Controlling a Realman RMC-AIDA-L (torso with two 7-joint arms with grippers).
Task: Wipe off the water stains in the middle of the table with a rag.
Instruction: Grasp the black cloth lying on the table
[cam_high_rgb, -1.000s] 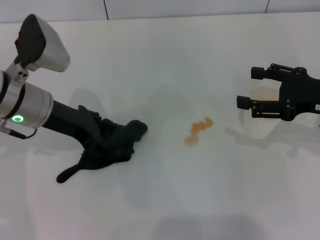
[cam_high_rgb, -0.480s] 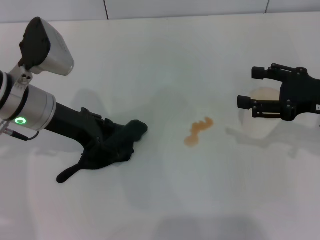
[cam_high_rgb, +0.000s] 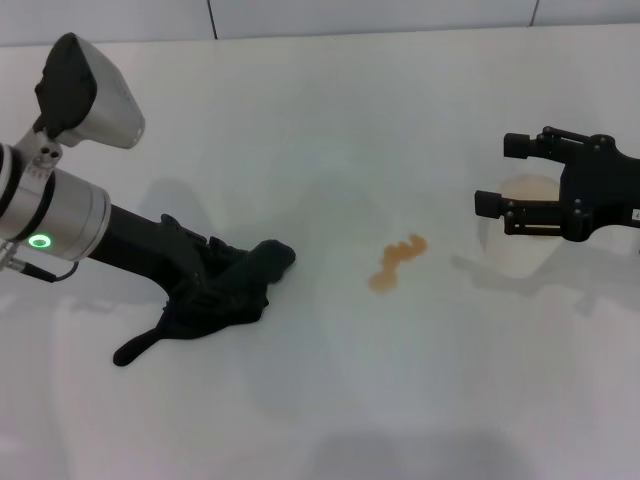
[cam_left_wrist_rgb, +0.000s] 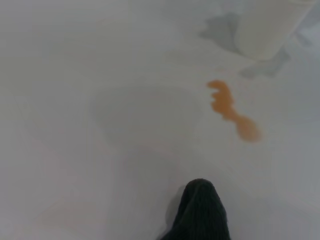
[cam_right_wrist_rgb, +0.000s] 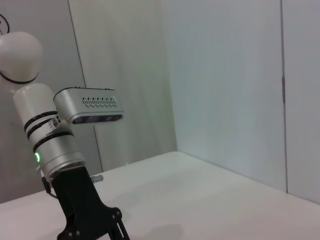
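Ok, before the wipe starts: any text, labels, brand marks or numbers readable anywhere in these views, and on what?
None: no readable text in any view.
The left gripper, on the rag: no marking visible; its arm shows only a green light ring, not text.
The right gripper, by the paper cup: a pale speck at the frame edge, too small to read.
The table and the water stains: plain.

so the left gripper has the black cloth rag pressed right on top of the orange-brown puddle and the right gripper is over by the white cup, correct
Not quite. The black cloth rag under the left gripper lies on the white table well short of the orange-brown puddle, with bare surface between them; the head view shows this, and the left wrist view agrees. The right gripper is indeed by the white cup.
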